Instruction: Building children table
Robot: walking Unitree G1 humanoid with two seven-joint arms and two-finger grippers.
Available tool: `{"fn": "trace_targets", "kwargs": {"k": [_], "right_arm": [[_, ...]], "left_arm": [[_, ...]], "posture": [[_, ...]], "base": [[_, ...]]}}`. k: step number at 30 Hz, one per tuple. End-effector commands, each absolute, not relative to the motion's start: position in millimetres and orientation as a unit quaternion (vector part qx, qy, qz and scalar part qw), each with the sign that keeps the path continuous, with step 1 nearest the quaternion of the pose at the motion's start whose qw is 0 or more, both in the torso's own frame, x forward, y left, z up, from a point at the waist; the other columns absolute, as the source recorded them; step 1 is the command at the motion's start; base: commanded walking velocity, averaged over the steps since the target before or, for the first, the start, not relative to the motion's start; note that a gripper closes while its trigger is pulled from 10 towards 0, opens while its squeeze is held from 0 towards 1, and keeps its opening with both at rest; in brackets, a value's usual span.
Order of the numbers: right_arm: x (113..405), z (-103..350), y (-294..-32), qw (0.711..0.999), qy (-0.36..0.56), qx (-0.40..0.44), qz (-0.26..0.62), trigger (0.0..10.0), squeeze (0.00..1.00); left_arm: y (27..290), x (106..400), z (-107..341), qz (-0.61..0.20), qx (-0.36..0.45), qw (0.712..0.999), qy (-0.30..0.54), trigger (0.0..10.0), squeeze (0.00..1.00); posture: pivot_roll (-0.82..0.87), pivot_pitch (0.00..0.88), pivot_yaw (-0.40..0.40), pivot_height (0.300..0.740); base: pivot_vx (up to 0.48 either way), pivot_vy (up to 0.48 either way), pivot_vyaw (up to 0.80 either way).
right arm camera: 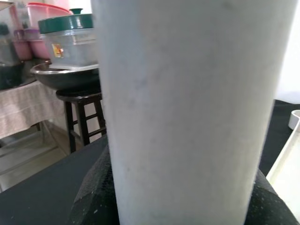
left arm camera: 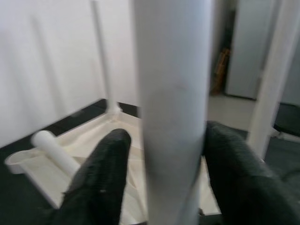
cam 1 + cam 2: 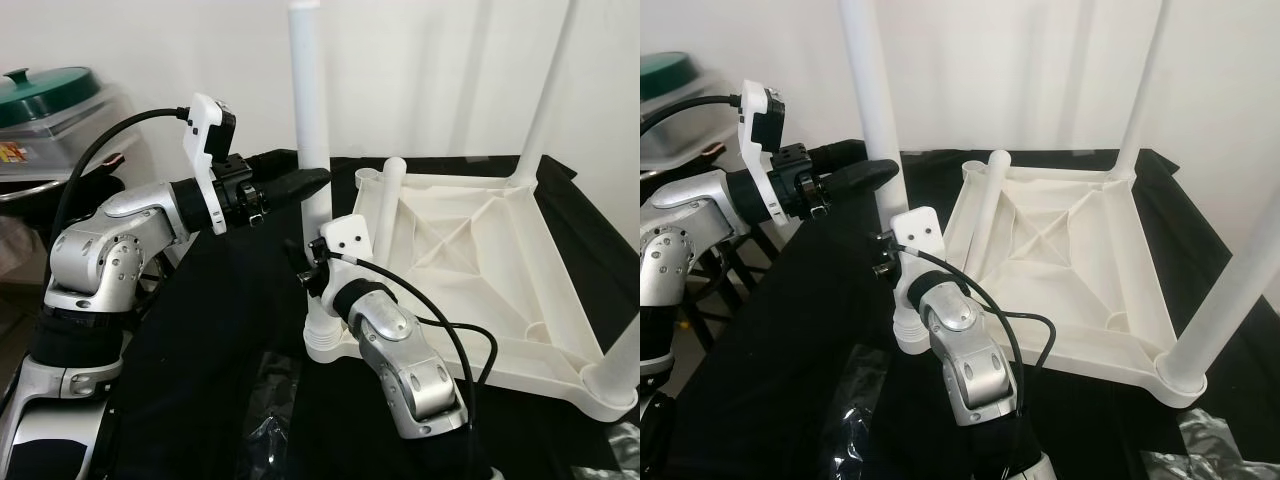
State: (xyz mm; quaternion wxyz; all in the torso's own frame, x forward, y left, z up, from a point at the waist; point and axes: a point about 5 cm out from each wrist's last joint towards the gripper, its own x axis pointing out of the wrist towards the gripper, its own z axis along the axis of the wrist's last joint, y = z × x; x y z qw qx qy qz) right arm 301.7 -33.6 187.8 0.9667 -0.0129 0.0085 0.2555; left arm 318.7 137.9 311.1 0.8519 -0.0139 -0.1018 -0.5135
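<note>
You have the upturned tabletop (image 3: pixel 470 250) lying on the black surface (image 3: pixel 220 380), and everything here turns on the near-left leg (image 3: pixel 308 90). It stands upright in its corner socket (image 3: pixel 322 345), its long axis vertical and rising well above both arms.

Your left gripper (image 3: pixel 300 185) reaches in level from the left, high on the leg. In the left wrist view its fingers (image 2: pixel 101 183) sit spread, one on each side of the leg (image 2: pixel 171 108); whether they actually press it is hard to say, since that view is blurred.

Your right gripper (image 3: pixel 318 265) is lower on the same leg, just above the socket. In the right wrist view its fingers (image 1: pixel 96 187) flank the leg (image 1: pixel 187 108) closely on both sides and seem to be pinching it.

So both grippers cross the leg at right angles to its axis, the right one nearer the socket, the left one nearer the free end. I judge the leg is being seated: any push should run straight down the axis into the socket, and a sideways pull from the upper gripper could tilt it or rock the tabletop.

Two more legs stand at the far-right (image 3: pixel 545 90) and near-right (image 3: pixel 625 355) corners. A fourth leg (image 3: pixel 388 205) rests slanted inside the tabletop, by the open far-left socket (image 3: pixel 368 178), not yet fitted.
</note>
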Motion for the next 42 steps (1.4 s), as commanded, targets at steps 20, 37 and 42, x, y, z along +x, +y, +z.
{"fn": "trace_targets", "kwargs": {"k": [20,37,42], "right_arm": [[325.9,198.0,-49.9,0.912,0.011,-0.008,0.409,10.0,1.0],[372.9,230.4,-98.7,0.82,-0.007,-0.085,0.566,0.0,0.0],[374.4,228.7,-100.5,0.8,-0.003,-0.073,0.595,0.0,0.0]], "left_arm": [[129.3,319.6,304.2,-0.541,-0.015,0.838,-0.069,0.0,0.0],[126.7,315.9,305.7,-0.558,-0.013,0.827,-0.069,0.0,0.0],[126.0,315.2,306.3,-0.56,-0.008,0.825,-0.069,0.0,0.0]], "posture": [[-0.02,0.004,0.075,0.74],[0.0,0.0,0.068,0.74],[0.01,0.0,0.064,0.74]], "base": [[0.0,0.0,0.0],[0.0,0.0,0.0],[0.0,0.0,0.0]]}}
